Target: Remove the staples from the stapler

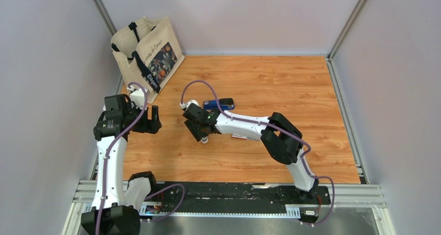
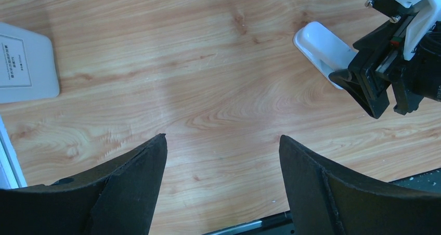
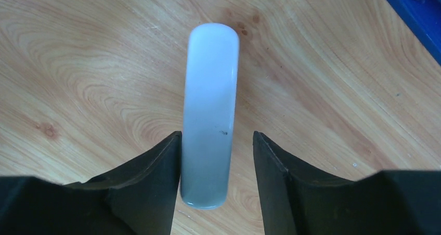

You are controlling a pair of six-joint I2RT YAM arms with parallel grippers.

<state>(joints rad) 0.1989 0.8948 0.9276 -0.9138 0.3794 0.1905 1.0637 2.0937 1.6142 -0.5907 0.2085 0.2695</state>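
Note:
The blue stapler with a dark end lies on the wooden table just behind my right wrist. Only its blue edge shows at the top right of the right wrist view. My right gripper is open and low over a white rounded bar that lies flat on the table. The bar sits between the fingers of the right gripper, touching the left one and apart from the right one. The bar also shows in the left wrist view. My left gripper is open and empty, as the left wrist view shows, over bare wood to the left.
A cream tote bag stands at the back left corner. A small red-and-white box lies partly under my right forearm. A white flat printed object lies at the left edge. Grey walls enclose the table.

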